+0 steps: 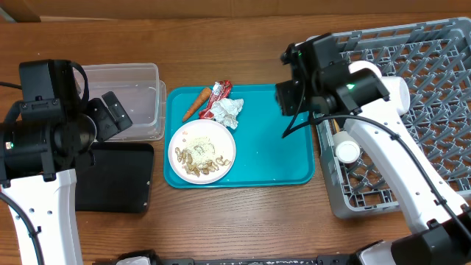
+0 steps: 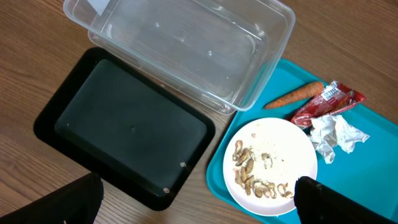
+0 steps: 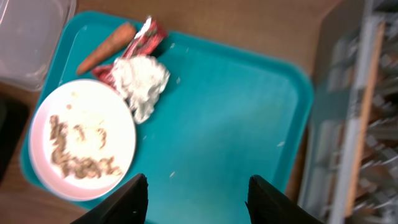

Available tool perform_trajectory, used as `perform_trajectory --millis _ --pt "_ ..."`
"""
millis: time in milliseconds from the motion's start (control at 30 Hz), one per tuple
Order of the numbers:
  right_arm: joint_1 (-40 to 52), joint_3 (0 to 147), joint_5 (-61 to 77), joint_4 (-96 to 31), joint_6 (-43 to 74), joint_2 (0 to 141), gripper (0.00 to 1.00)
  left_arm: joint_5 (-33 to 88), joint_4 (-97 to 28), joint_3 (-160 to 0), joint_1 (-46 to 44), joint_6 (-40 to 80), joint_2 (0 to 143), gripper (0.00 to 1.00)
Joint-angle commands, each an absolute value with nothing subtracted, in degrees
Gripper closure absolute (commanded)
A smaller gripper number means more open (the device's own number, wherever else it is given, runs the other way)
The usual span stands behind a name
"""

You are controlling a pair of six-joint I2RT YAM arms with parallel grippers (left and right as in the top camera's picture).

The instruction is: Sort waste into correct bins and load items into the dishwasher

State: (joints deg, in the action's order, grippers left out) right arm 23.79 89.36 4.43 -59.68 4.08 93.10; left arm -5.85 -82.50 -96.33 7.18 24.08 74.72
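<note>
A white plate [image 1: 202, 150] with beige food scraps [image 1: 204, 163] sits on the teal tray [image 1: 272, 140]. An orange carrot [image 1: 196, 103], a red wrapper [image 1: 218, 96] and a crumpled white tissue [image 1: 228, 112] lie at the tray's top left. The clear tub [image 1: 136, 99] and black tray [image 1: 118, 177] lie left of it. The grey dish rack [image 1: 412, 110] at right holds a small white cup [image 1: 347, 152]. My left gripper [image 2: 199, 202] is open above the black tray's edge [image 2: 130, 124]. My right gripper [image 3: 198, 199] is open and empty above the teal tray [image 3: 230, 118].
The wooden table shows around the trays. In the right wrist view the rack's edge [image 3: 354, 124] runs down the right side, with a thin wooden stick [image 3: 364, 112] lying in it. The rack reaches the table's right edge.
</note>
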Motion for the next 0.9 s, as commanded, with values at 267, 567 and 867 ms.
perform_trajectory --millis 267,567,867 --pt "23.9 89.7 1.3 -60.3 12.0 86.7 0.53 -6.0 -82.3 -96.9 7.4 24.9 74.9 0.0" --pt "27.7 89.7 10.3 -58.6 8.8 74.9 0.0 -6.0 -82.3 -96.9 7.4 24.9 74.9 0.0" --pt "26.3 89.9 7.2 -67.9 12.9 72.2 0.0 -6.0 -82.3 -96.9 7.4 24.9 74.9 0.0"
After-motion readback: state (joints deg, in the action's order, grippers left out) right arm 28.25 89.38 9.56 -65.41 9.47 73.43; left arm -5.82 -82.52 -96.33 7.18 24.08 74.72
